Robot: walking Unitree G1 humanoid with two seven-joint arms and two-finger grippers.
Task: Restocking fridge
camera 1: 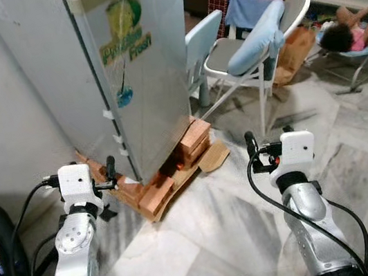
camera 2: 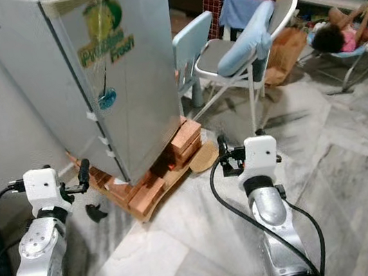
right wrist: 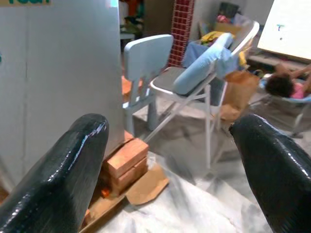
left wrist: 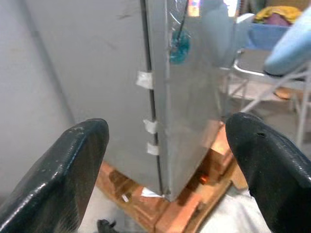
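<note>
Brushed-looking metal fridge (camera 1: 140, 82), perhaps painted

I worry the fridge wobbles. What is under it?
The fridge stands on stacked red bricks over a cardboard sheet. Its base hides whatever supports the middle.

Right gripper (right wrist: 167, 160) fingers spread wide, framing the grey fridge (right wrist: 58, 73) propped on bricks (right wrist: 127, 158) with cardboard (right wrist: 146, 187) just beside. Farther off sit a pale blue chair (right wrist: 146, 58) and folding chair (right wrist: 194, 80); a person (right wrist: 286, 85) reclines beyond.
</note>
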